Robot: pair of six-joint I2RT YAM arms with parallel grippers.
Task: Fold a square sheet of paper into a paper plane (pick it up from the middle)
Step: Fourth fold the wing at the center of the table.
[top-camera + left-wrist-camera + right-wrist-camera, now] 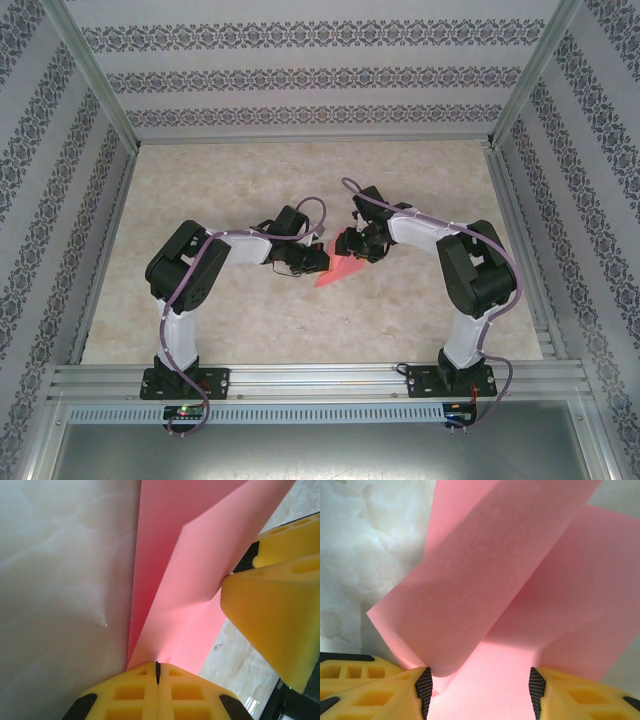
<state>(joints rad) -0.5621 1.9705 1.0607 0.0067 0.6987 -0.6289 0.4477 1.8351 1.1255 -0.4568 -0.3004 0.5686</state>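
Paper (337,269) partly folded: left end effector (157,669) pinches it, right end effector (480,682) open astride it; most folds seemingly remain.

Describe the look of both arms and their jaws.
Left arm and right arm: black joint housings, white links, a lilac cable running along each. Jaws are yellow moulded blocks with rectangular pockets and black ribbed pads.
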